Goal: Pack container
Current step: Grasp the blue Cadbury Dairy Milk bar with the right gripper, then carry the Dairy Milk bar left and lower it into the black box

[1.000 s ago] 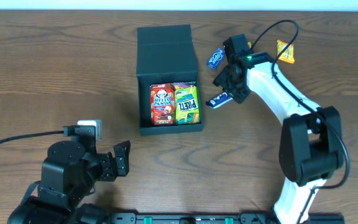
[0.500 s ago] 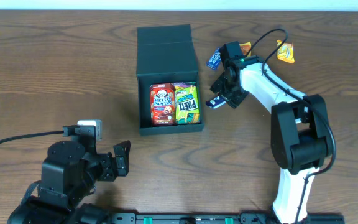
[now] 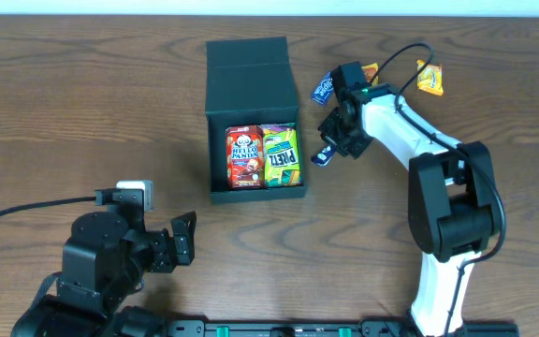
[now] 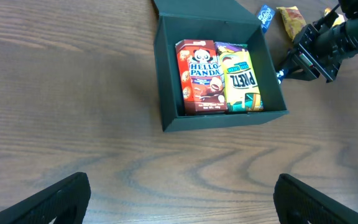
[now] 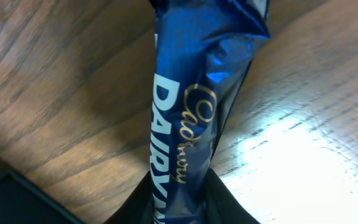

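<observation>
Table (image 3: 82, 112): dark brown wood, fills nearly whole overhead view, grain running left to right. Surface matte with slight sheen. Pale strip (image 3: 269, 7) beyond far edge: wall or floor, cannot tell. Black rail (image 3: 279, 328) along near edge. Light even, from above; shadows soft, close under things. Bright glare patch (image 5: 303, 155) on wood in right wrist view, grain washed lighter there.

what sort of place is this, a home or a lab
Probably a robot lab bench, not a home: the left arm and right arm at a wood-grain table, a cable trailing across it, loose snack packets staged near a black container.
</observation>
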You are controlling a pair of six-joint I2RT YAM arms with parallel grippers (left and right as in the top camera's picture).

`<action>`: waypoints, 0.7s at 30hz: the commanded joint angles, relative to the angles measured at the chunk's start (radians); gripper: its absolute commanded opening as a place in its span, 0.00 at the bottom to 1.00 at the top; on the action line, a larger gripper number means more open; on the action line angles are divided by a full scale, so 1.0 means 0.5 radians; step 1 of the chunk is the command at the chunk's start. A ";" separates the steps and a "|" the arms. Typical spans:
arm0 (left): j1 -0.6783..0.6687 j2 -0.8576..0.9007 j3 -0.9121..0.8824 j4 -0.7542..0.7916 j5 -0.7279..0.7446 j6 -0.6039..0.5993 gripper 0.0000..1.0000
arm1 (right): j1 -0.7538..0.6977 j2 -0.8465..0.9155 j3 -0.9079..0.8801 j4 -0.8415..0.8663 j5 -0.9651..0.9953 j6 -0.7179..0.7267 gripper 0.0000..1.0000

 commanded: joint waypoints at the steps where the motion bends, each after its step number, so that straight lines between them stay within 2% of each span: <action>1: -0.001 -0.003 0.007 0.000 -0.002 0.013 0.95 | -0.028 0.030 0.104 0.003 -0.143 -0.137 0.18; 5: -0.001 -0.003 0.007 0.000 -0.002 0.013 0.95 | -0.027 0.030 0.320 -0.060 -0.269 -0.307 0.16; 14: -0.001 -0.003 0.007 0.000 -0.002 0.013 0.95 | 0.142 0.030 1.028 -0.435 -0.275 -0.660 0.15; 21: -0.001 -0.003 0.007 0.000 -0.002 0.013 0.95 | 0.430 0.030 1.124 -0.455 -0.402 -0.854 0.19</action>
